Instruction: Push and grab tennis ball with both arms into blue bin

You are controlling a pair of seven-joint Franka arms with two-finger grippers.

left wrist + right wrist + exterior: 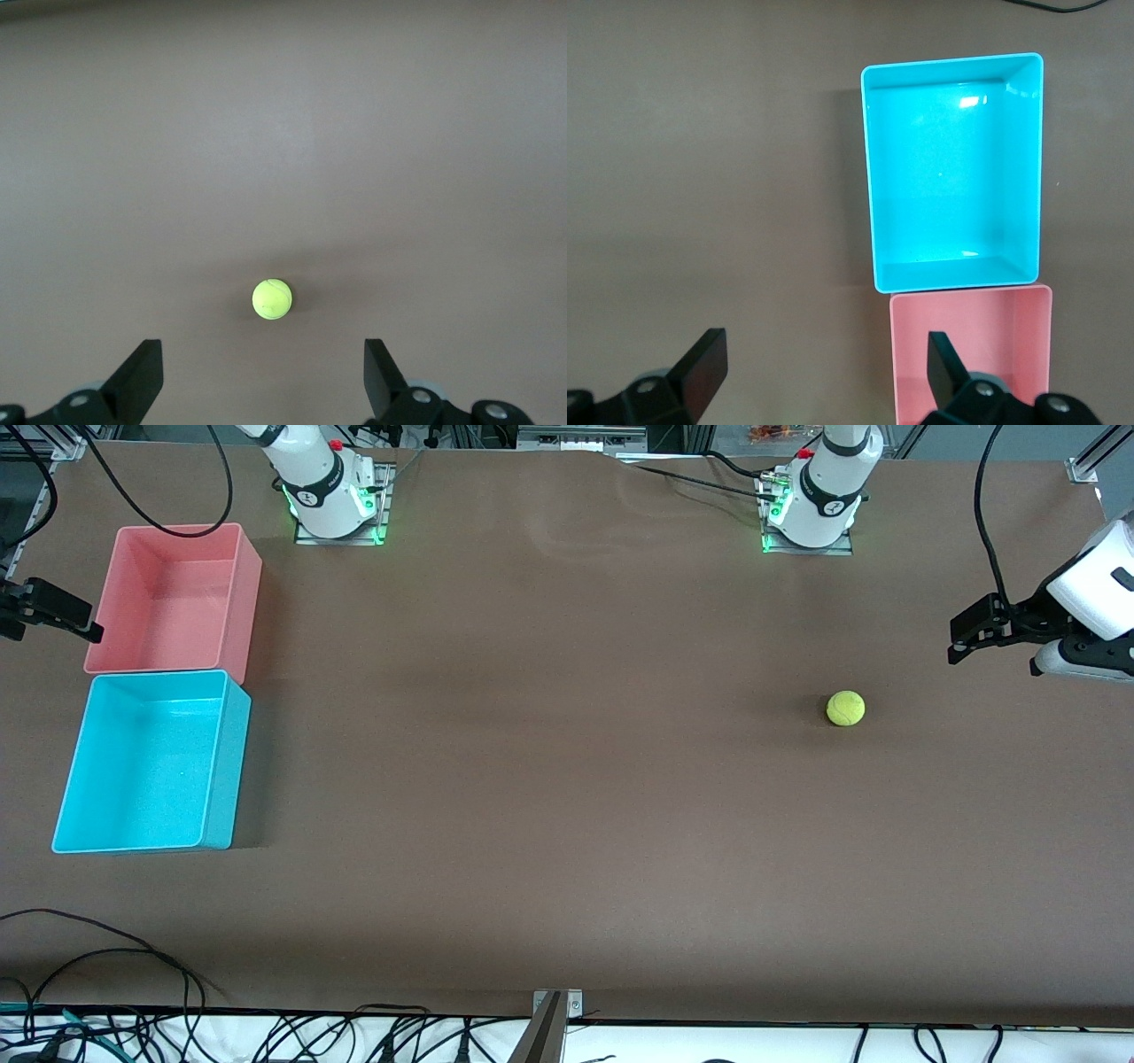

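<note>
Tennis ball [845,708] sitting alone on open bench [549,779]; blue bin [146,766] touching pink bin [177,598] at bench edge. Left end effector [970,638] and right end effector [49,615] both hanging wide, gripping nothing.

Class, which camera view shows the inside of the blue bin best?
The right wrist view: it looks straight down into the blue bin, showing its whole floor. The front view shows the bin at a slant. The left wrist view misses it.

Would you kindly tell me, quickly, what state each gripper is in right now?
Left gripper: open, holding nothing, up over the table near the tennis ball.
Right gripper: open, holding nothing, beside the pink bin.
</note>
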